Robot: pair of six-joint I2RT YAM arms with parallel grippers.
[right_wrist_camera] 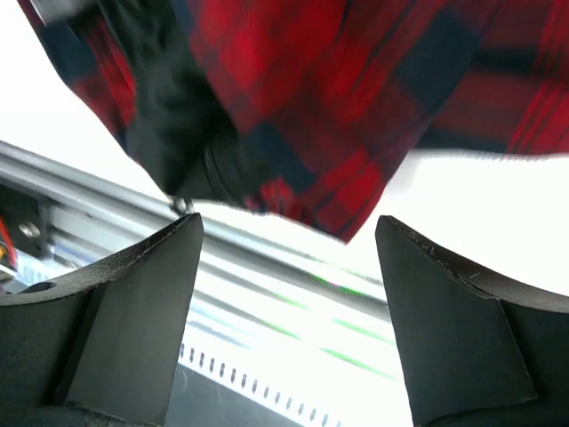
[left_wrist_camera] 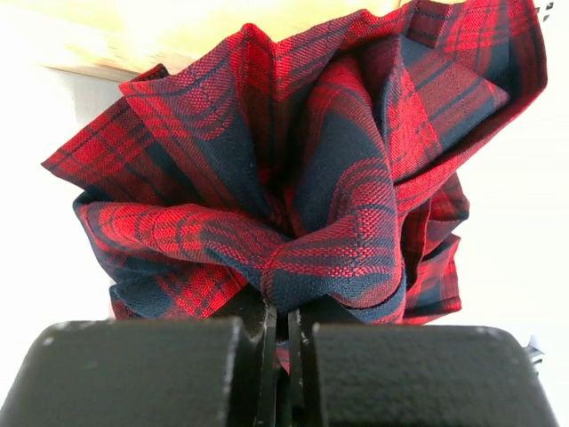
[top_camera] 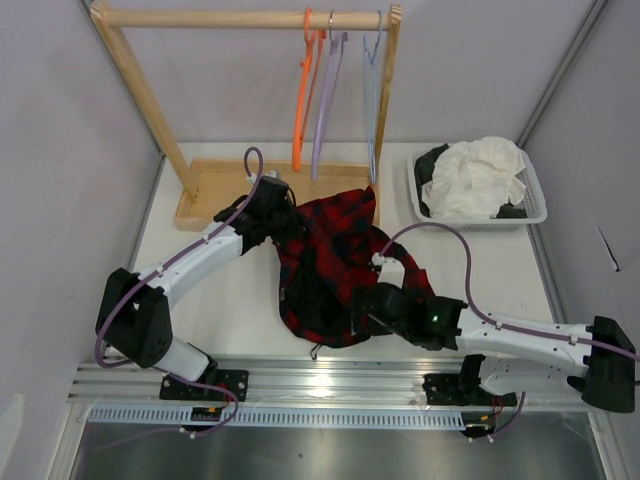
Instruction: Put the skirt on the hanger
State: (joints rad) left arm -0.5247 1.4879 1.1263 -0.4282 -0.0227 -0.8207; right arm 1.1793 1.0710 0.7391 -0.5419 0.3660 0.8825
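Observation:
The red and black plaid skirt (top_camera: 330,265) lies crumpled on the white table between both arms. My left gripper (top_camera: 283,222) is shut on a bunched fold of the skirt (left_wrist_camera: 293,205) at its upper left edge. My right gripper (top_camera: 362,315) is open at the skirt's lower right edge; the skirt (right_wrist_camera: 338,98) hangs above its spread fingers and nothing is between them. The lavender hanger (top_camera: 326,100) hangs on the wooden rail at the back, between an orange one and a pale blue one.
A wooden rack (top_camera: 150,110) stands at the back with an orange hanger (top_camera: 304,90) and a pale blue hanger (top_camera: 373,95). A white basket (top_camera: 534,205) holding white fabric (top_camera: 480,175) sits at the back right. A metal rail (top_camera: 330,380) runs along the near edge.

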